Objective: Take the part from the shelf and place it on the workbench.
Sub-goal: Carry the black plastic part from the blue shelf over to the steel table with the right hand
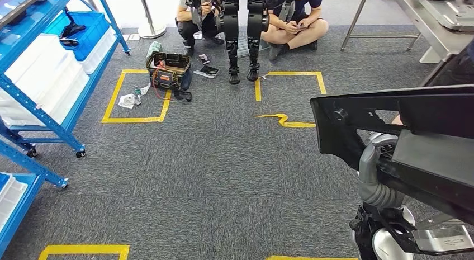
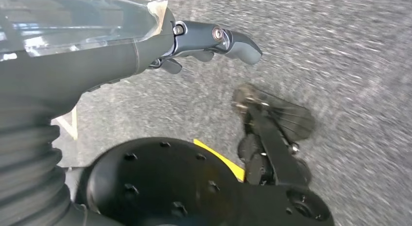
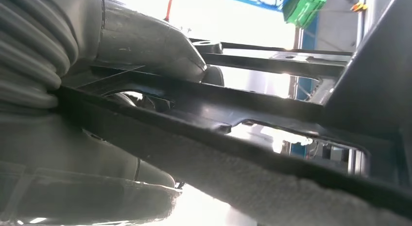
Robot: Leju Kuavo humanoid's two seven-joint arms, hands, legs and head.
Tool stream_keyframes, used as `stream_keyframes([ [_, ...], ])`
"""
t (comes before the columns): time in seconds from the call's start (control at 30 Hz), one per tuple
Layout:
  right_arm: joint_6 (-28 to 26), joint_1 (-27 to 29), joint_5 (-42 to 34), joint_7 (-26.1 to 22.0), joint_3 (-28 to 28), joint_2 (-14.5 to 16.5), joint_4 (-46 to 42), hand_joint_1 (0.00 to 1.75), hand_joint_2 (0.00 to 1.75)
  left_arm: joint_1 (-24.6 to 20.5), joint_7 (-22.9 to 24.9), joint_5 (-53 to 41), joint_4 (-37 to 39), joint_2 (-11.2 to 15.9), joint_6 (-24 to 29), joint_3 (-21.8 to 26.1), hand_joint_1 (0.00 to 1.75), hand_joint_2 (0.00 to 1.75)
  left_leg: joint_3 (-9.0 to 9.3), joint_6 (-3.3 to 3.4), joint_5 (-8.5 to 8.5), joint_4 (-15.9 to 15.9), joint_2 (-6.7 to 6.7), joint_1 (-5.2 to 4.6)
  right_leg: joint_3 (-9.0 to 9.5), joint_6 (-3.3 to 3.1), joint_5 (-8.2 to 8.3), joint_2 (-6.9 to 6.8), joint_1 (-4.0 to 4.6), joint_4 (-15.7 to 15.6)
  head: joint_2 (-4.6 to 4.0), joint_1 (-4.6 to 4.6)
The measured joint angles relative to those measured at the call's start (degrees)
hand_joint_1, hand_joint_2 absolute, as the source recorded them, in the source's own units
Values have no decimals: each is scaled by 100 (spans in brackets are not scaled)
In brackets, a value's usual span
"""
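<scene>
The part (image 1: 391, 126) is a long black plastic panel with cut-outs, held up at the right of the head view over the carpet. My right hand (image 1: 373, 159) grips it from below near its left end. In the right wrist view the thumb (image 3: 155, 46) presses on the part (image 3: 272, 114) from one side and the fingers (image 3: 111, 192) close on it from the other. My left hand (image 2: 214, 41) hangs over the grey carpet with nothing in it. The blue shelf (image 1: 61, 120) stands at the far left. A metal workbench (image 1: 430, 31) is at the top right.
Two people sit on the floor at the back beside another robot's black legs (image 1: 241, 42). A tool bag (image 1: 168, 70) and small loose items lie in a yellow tape square (image 1: 135, 119). White and blue bins (image 1: 50, 75) fill the shelf.
</scene>
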Motion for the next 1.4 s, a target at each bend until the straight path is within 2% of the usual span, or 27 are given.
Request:
stream_keyframes([
  [0.07, -2, 8, 0, -2, -2, -4, -1, 175, 175, 26, 4, -1, 0, 6, 16, 7, 0, 175, 387, 61, 383, -783, -248, 11, -4, 37, 24, 158, 6, 4, 0, -1],
  [0.13, -3, 8, 1, -5, -2, -8, -2, 175, 175, 36, 5, -1, 0, 8, 19, 13, 0, 175, 583, 96, 496, -1221, -445, 6, -48, 98, 63, 283, 3, 10, 0, 3],
  [0.17, -3, 17, 3, -7, -2, -10, -4, 175, 175, 36, 5, -1, 0, 9, 19, 15, 0, 175, 594, 111, 481, -1263, -442, -9, -77, 143, 92, 346, -4, 4, 0, 2],
  [0.2, -5, 26, 4, -7, -1, -14, -8, 175, 175, 34, 5, -1, 0, 8, 21, 17, 0, 175, 596, 134, 499, -1294, -377, -23, -109, 189, 122, 413, -17, -13, 0, 4],
  [0.23, -9, 38, 5, -7, -1, -21, -14, 175, 175, 33, 5, -4, 0, 5, 23, 18, 0, 175, 601, 165, 535, -1330, -300, -25, -150, 217, 131, 394, -22, -2, 0, 4],
  [0.3, -26, 36, 4, -5, -1, -41, -28, 175, 175, 32, 5, -29, -1, 4, 29, 19, 0, 175, 610, 235, 611, -1415, -140, -17, -316, 216, -9, 130, 4, 251, 0, 25],
  [0.37, -43, 34, 3, -3, 0, -57, -33, 175, 175, 40, 5, -78, -2, 4, 33, 19, 0, 175, 589, 270, 639, -1439, 30, -31, -641, 179, -349, -182, 16, 955, 0, 44],
  [0.43, -52, 59, 2, -2, 0, -62, -33, 175, 175, 50, 7, -122, -2, 4, 39, 16, 0, 175, 560, 275, 643, -1433, 217, -47, -893, 209, -587, -256, 8, 1588, 0, 47],
  [0.47, -57, 74, 1, -1, 0, -66, -33, 175, 175, 51, 11, -138, -2, 4, 43, 15, 0, 175, 551, 275, 644, -1430, 305, -50, -860, 251, -587, -274, 7, 1608, 0, 48],
  [0.5, -61, 86, 0, 0, 0, -68, -33, 175, 175, 50, 17, -147, -2, 2, 48, 13, 0, 175, 550, 272, 641, -1426, 385, -51, -699, 304, -508, -307, 6, 1386, 0, 49],
  [0.53, -65, 94, -1, 1, 0, -72, -33, 175, 175, 49, 24, -152, -2, -1, 58, 11, 0, 175, 553, 261, 634, -1417, 456, -53, -426, 354, -381, -400, 7, 958, 0, 49],
  [0.57, -69, 98, -1, 2, 0, -76, -35, 175, 175, 47, 30, -155, -3, -4, 72, 9, 0, 175, 552, 242, 620, -1404, 517, -65, -158, 371, -277, -534, 18, 529, 0, 49],
  [0.63, -75, 113, -1, 2, 0, -82, -46, 175, 175, 45, 37, -156, -4, -15, 111, 7, 0, 175, 555, 190, 588, -1365, 620, -97, 160, 316, -153, -703, 48, -1, 0, 38],
  [0.67, -78, 126, -1, 3, -1, -86, -52, 175, 175, 45, 40, -157, -4, -20, 126, 5, 0, 175, 556, 170, 578, -1355, 666, -110, 177, 265, -148, -696, 64, -39, 0, 32],
  [0.73, -86, 164, 0, 3, -2, -90, -69, 175, 175, 37, 41, -165, -5, -31, 133, -1, 0, 175, 563, 123, 552, -1332, 716, -102, 159, 189, -119, -566, 39, -47, 0, 27],
  [0.8, -98, 192, 14, -1, -2, -87, -105, 175, 175, 25, 39, -178, -6, -38, 112, -7, 0, 175, 484, 56, 384, -1130, 495, -67, 145, 113, -87, -449, -13, -64, 0, 10],
  [0.87, -104, 200, 31, -4, -1, -80, -130, 175, 175, 9, 17, -181, -7, -45, 86, -7, 0, 175, 195, 6, 4, -490, 178, -30, 121, 48, -64, -345, -29, -69, 0, -15],
  [0.93, -105, 199, 42, -1, -1, -74, -131, 175, 175, -30, -12, -181, -7, -52, 62, -8, 0, 175, -135, -15, -290, 232, 79, -12, 97, 21, -47, -226, -23, -67, 0, -24],
  [0.97, -103, 200, 45, 2, 0, -73, -131, 175, 175, -49, -22, -183, -7, -55, 53, -8, 0, 175, -204, -20, -299, 388, 69, -2, 92, 20, -40, -163, -21, -66, 0, -26],
  [1.0, -100, 199, 47, 5, 0, -73, -131, 175, 175, -58, -26, -186, -7, -57, 48, -9, 0, 175, -155, -22, -182, 303, 55, 15, 92, 25, -34, -93, -23, -63, 0, -27],
  [1.03, -97, 195, 44, 7, 0, -73, -130, 175, 175, -58, -30, -191, -7, -58, 47, -10, 0, 175, -10, -23, 14, 20, 19, 41, 95, 35, -28, -17, -26, -58, 0, -29],
  [1.1, -88, 171, 33, 7, -1, -73, -129, 175, 175, -47, -37, -202, -7, -60, 45, -13, 0, 175, 359, -39, 385, -740, -227, 104, 76, 68, -12, 128, -21, -32, 0, -31],
  [1.17, -78, 126, 20, 1, -2, -70, -131, 175, 175, -36, -41, -222, -7, -63, 44, -21, 0, 175, 523, -35, 487, -1154, -439, 121, -2, 140, 25, 251, -15, -5, 0, -27],
  [1.23, -66, 108, 18, -2, -3, -61, -135, 175, 175, -31, -42, -239, -7, -60, 41, -39, 0, 175, 516, 31, 485, -1215, -388, 85, -88, 242, 81, 371, -32, -19, 0, -23],
  [1.27, -61, 114, 23, -1, -4, -56, -139, 175, 175, -30, -41, -239, -8, -54, 43, -48, 0, 175, 514, 79, 511, -1234, -318, 72, -131, 274, 87, 348, -45, -6, 0, -26],
  [1.33, -47, 111, 34, 6, -7, -48, -145, 175, 175, -28, -33, -215, -11, -43, 70, -55, 0, 175, 506, 172, 562, -1275, -165, 64, -305, 267, -53, 101, -22, 270, 0, 6],
  [1.4, -14, 91, 37, 13, -5, -40, -144, 175, 175, -16, -20, -180, -13, -39, 135, -55, 0, 175, 482, 220, 577, -1281, 6, 34, -647, 202, -389, -175, 3, 1007, 0, 42],
])
